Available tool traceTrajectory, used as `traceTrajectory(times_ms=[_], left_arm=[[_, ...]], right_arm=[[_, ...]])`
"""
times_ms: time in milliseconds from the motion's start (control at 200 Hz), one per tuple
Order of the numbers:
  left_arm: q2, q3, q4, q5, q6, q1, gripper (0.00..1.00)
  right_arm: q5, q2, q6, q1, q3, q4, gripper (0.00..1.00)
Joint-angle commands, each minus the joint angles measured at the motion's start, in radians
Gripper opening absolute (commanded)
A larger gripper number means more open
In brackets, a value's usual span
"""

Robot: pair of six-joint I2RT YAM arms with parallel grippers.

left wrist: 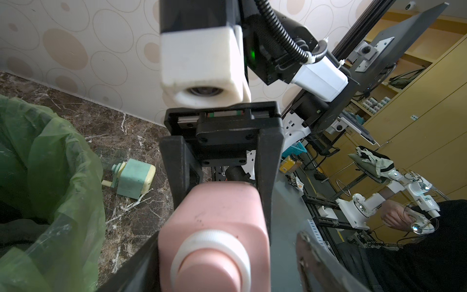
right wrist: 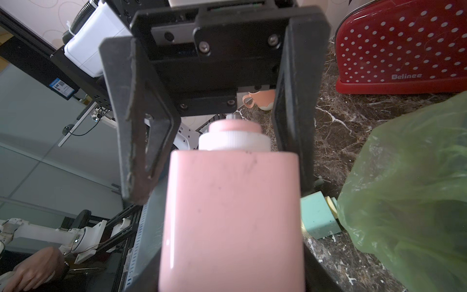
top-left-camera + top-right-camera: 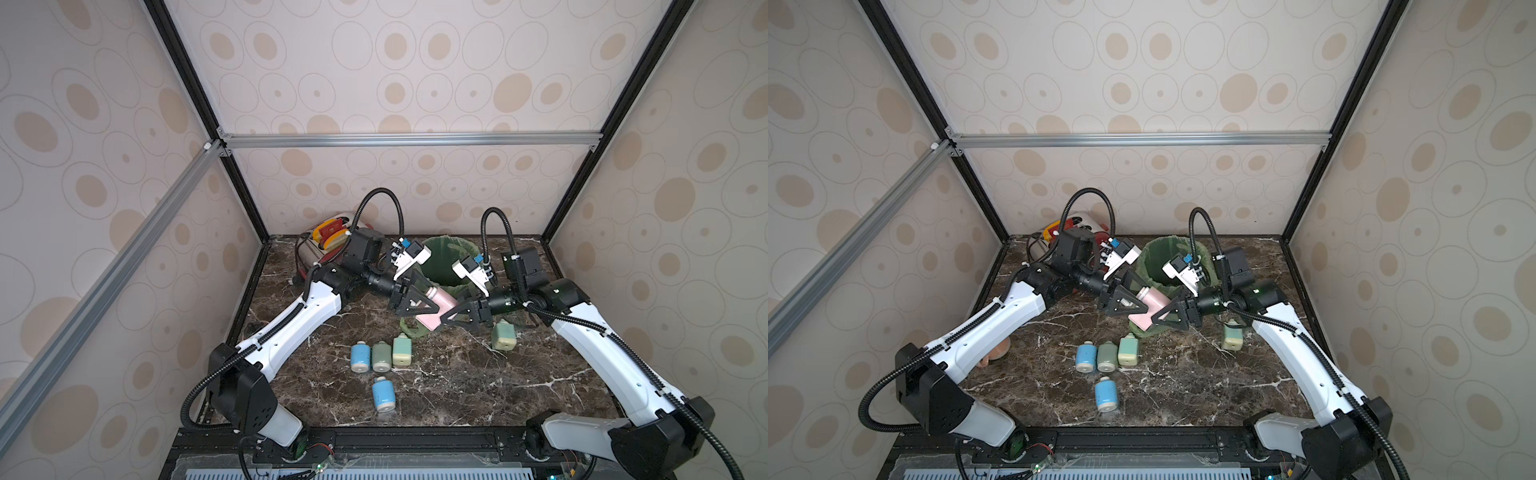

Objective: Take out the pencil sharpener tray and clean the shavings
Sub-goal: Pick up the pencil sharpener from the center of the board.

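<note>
1. Reaching in from the front corners, the left arm (image 3: 299,320) and right arm (image 3: 590,332) stood tip to tip mid-table, forearms angled inward, wrists level.
2. Hidden behind both wrists: near rim of the green-lined bin (image 3: 453,257).
3. Half screened by the left arm in both top views: red dotted toaster (image 2: 404,50).
4. Mostly under the left forearm: peach mug (image 3: 996,353).
5. Off the table, just before the bin: pink pencil sharpener (image 3: 442,300), knob end toward the left gripper (image 3: 434,308).
6. Clamped on the sharpener's plain end: right gripper (image 3: 446,319).
7. Left gripper's fingers straddled the knob end; whether they pressed, could not tell.
8. Along one side of the sharpener: grey translucent tray (image 1: 285,207); how far out, unclear.
</note>
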Motion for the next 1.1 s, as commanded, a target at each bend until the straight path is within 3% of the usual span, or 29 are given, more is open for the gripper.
traceTrajectory(times_ms=[0, 140, 295, 431, 526, 631, 716, 731, 801, 901, 1092], left_arm=[[0.008, 0.050, -0.049, 0.012, 0.055, -0.010, 0.76], [0.014, 0.058, -0.064, 0.012, 0.064, -0.010, 0.71], [0.023, 0.063, -0.064, 0.023, 0.066, -0.010, 0.58], [0.031, 0.073, -0.067, 0.029, 0.059, -0.010, 0.52], [0.030, 0.074, -0.069, 0.040, 0.063, -0.010, 0.41], [0.022, 0.072, -0.069, 0.023, 0.074, -0.010, 0.21], [0.009, 0.069, -0.071, -0.053, 0.085, -0.010, 0.07], [0.006, 0.068, -0.069, -0.069, 0.086, -0.010, 0.06], [-0.003, 0.065, -0.053, -0.121, 0.082, -0.007, 0.00], [-0.033, 0.037, 0.037, -0.165, 0.026, 0.003, 0.00], [-0.101, -0.072, 0.319, -0.218, -0.160, 0.057, 0.00]], right_arm=[[-0.029, 0.004, -0.049, -0.003, 0.025, 0.020, 0.30], [-0.023, 0.002, -0.057, -0.002, 0.029, 0.018, 0.30], [-0.030, 0.001, -0.069, -0.002, 0.026, 0.019, 0.31], [-0.034, -0.009, -0.075, -0.003, -0.008, 0.065, 0.35], [-0.037, -0.007, -0.058, -0.003, -0.032, 0.116, 0.38], [-0.035, -0.012, 0.007, -0.005, -0.058, 0.211, 0.55], [-0.009, -0.053, 0.216, -0.011, -0.184, 0.507, 0.96], [0.002, -0.062, 0.248, -0.011, -0.207, 0.566, 1.00], [0.084, -0.097, 0.351, -0.011, -0.288, 0.718, 1.00], [0.160, -0.117, 0.423, -0.012, -0.330, 0.793, 1.00], [0.114, -0.105, 0.509, -0.011, -0.362, 0.913, 1.00]])
